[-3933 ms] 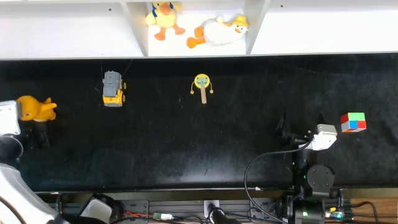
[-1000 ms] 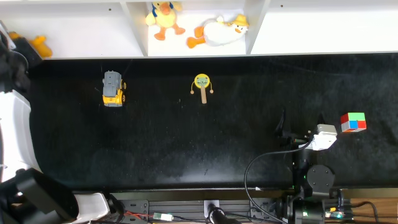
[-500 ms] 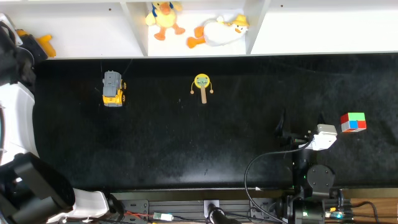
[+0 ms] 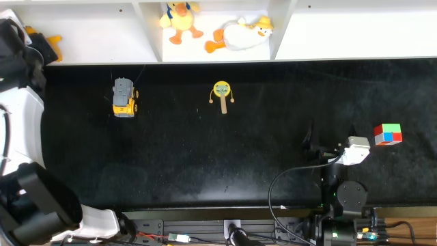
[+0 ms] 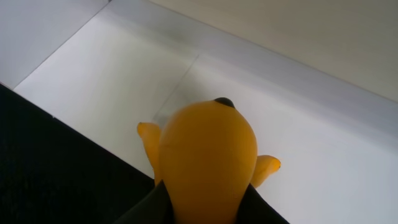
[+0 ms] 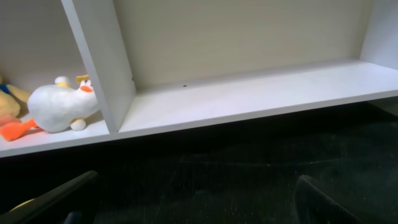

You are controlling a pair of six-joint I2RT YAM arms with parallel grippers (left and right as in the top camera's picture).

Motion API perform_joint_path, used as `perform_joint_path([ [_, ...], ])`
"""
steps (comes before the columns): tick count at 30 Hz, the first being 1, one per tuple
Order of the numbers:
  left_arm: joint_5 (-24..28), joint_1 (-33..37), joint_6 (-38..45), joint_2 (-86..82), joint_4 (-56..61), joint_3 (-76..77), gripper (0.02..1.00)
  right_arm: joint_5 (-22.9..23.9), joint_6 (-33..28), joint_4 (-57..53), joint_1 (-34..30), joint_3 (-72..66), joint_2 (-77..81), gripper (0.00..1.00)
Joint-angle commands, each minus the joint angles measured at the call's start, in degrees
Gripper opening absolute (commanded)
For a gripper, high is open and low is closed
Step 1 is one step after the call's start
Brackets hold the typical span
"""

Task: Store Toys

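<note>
**Table and shelf before me**

On my black cloth-covered table (image 4: 205,157) lie a yellow-and-grey toy truck (image 4: 123,98), a yellow rattle drum on a wooden stick (image 4: 222,94) and a multicoloured cube (image 4: 388,134), all well apart. The middle compartment of the white shelf (image 4: 341,34) holds a yellow plush duck (image 4: 180,19) beside a white plush duck (image 4: 240,34).

Overhead camera looking down, wrist cameras facing shelf (image 4: 341,31), left seemingly closer
</note>
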Motion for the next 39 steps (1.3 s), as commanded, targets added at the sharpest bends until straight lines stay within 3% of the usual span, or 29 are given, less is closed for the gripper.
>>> perform_joint_path([
  [1,-0.5,-1.1,1.0,1.2,-0.1,2.1,0.224,-0.2,0.2,0.2,0.0,-0.8,-0.5,0.993],
  [34,-0.6,-1.3,1.0,2.4,0.9,3.2,0.288,-0.2,0.2,0.2,0.0,-0.8,-0.5,0.993],
  [35,-0.6,-1.3,1.0,2.4,1.0,3.2,0.327,-0.2,0.2,0.2,0.0,-0.8,-0.5,0.993],
  [37,-0.6,-1.3,1.0,2.4,1.6,3.2,0.623,-0.2,0.2,0.2,0.0,-0.8,-0.5,0.996],
  [39,-0.6,-1.3,1.0,2.4,2.1,3.2,0.844,-0.2,0.2,0.2,0.0,-0.8,-0.5,0.993],
])
